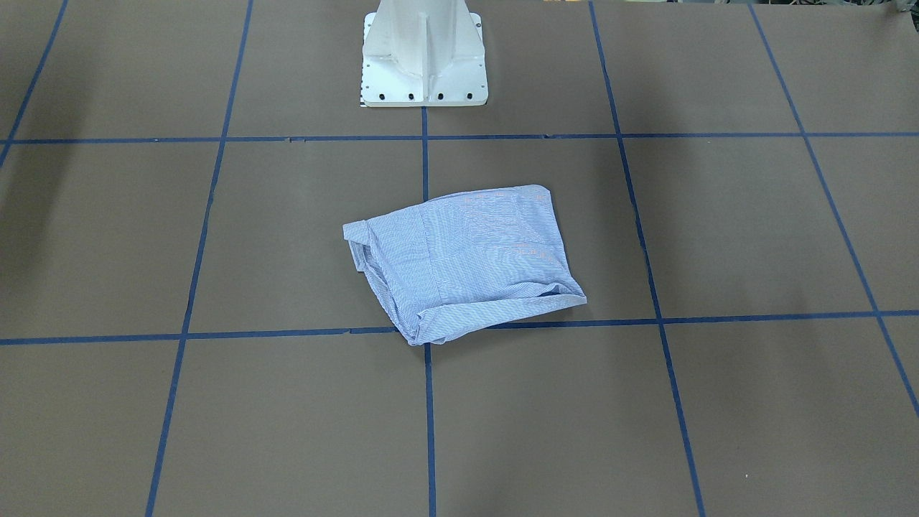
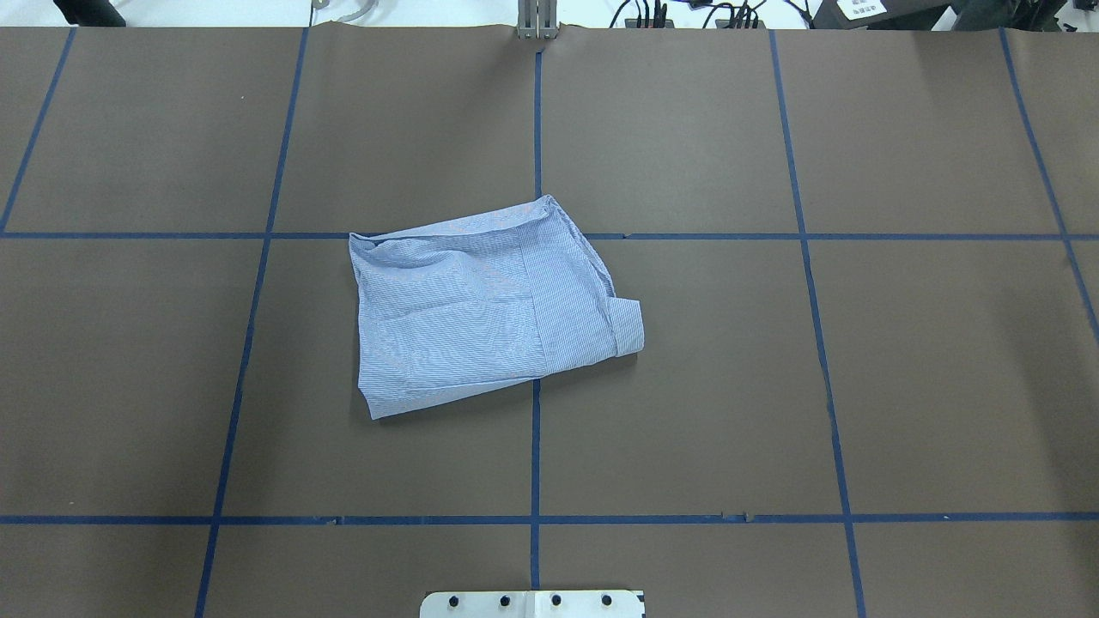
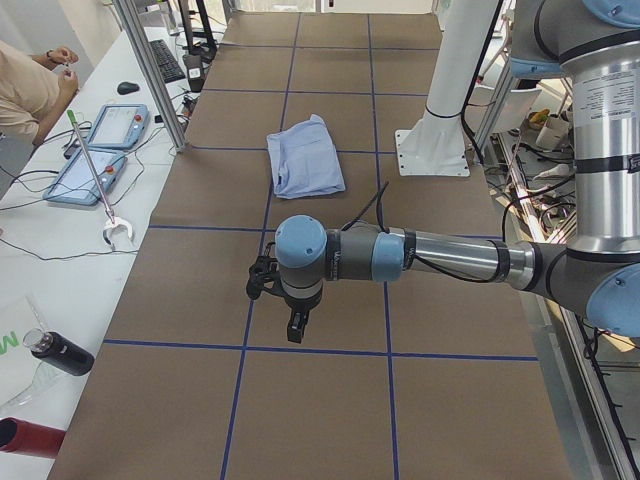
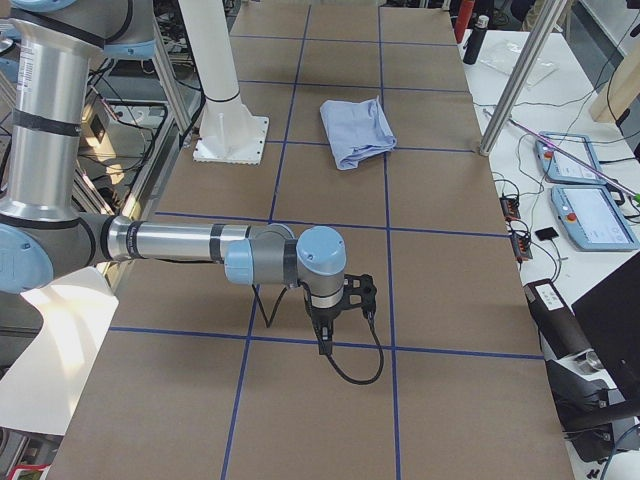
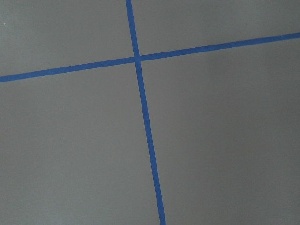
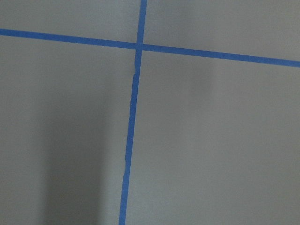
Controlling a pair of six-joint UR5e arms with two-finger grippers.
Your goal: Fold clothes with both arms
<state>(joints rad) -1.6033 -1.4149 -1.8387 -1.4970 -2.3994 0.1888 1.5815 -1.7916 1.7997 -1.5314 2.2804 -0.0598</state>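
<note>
The light blue striped shirt [image 1: 467, 258] lies folded into a rough rectangle near the middle of the brown table [image 2: 773, 386]; it also shows in the overhead view [image 2: 481, 300] and both side views [image 3: 305, 157] [image 4: 357, 130]. A cuff sticks out at its edge [image 2: 628, 326]. Neither arm touches it. My left gripper [image 3: 292, 325] hangs over the table's left end, far from the shirt. My right gripper [image 4: 325, 340] hangs over the right end. Each shows only in a side view, so I cannot tell whether it is open or shut. Both wrist views show only bare table and blue tape lines.
The white pedestal base [image 1: 423, 57] stands behind the shirt. A side bench holds teach pendants [image 3: 100, 150] [image 4: 590, 190], a dark bottle [image 3: 60, 352] and cables. An operator [image 3: 25, 85] sits by it. Aluminium posts [image 3: 150, 70] [image 4: 515, 80] rise at the table's far edge.
</note>
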